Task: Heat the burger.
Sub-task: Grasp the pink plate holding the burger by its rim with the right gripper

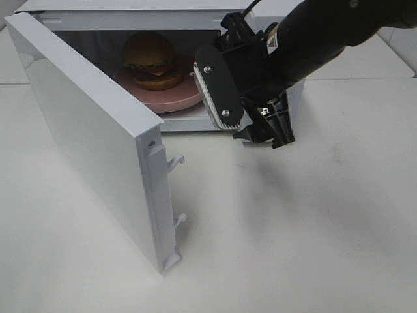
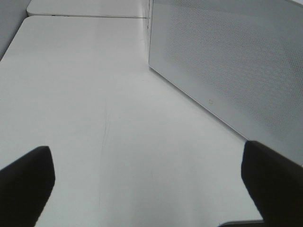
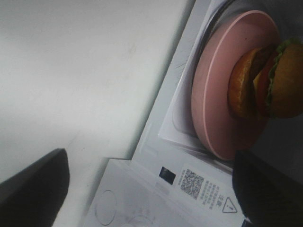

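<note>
Loading done: burger (image 1: 151,60) sits on plate (image 1: 171,101) inside microwave (image 1: 296,98), beyond spread, empty right jaws; next, swing door (image 1: 98,137) shut.

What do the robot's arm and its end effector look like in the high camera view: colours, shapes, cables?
The right arm is a thick black tube with a small pale label. A black cable runs above its wrist. A black rounded plate with two screws covers a ribbed metal block. The right end effector has black plastic fingers.

A QR code, small unreadable print and a warning triangle are seen on a label (image 3: 203,187) on the microwave (image 3: 156,189); nothing legible is shown elsewhere.
</note>
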You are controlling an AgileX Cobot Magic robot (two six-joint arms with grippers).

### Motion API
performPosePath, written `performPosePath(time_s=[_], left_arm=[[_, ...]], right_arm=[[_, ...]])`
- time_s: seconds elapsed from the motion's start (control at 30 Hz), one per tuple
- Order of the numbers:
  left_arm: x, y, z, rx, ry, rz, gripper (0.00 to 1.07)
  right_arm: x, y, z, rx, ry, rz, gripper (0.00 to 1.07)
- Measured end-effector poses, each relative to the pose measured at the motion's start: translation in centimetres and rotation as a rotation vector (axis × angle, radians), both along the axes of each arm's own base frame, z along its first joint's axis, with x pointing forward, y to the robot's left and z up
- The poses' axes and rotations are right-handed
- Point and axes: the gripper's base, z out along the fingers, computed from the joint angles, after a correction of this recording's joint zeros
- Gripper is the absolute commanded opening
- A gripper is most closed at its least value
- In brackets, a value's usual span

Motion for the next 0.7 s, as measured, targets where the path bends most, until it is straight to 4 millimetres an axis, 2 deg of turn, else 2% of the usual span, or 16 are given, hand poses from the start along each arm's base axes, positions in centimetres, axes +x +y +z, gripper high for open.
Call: performPosePath(time_s=[0.7], left_arm=[[0.0, 0.0, 0.0, 0.000, 0.000, 0.000, 1.00]], right_arm=[[5.8, 4.2, -3.1, 0.009, -0.008, -0.012, 0.88]])
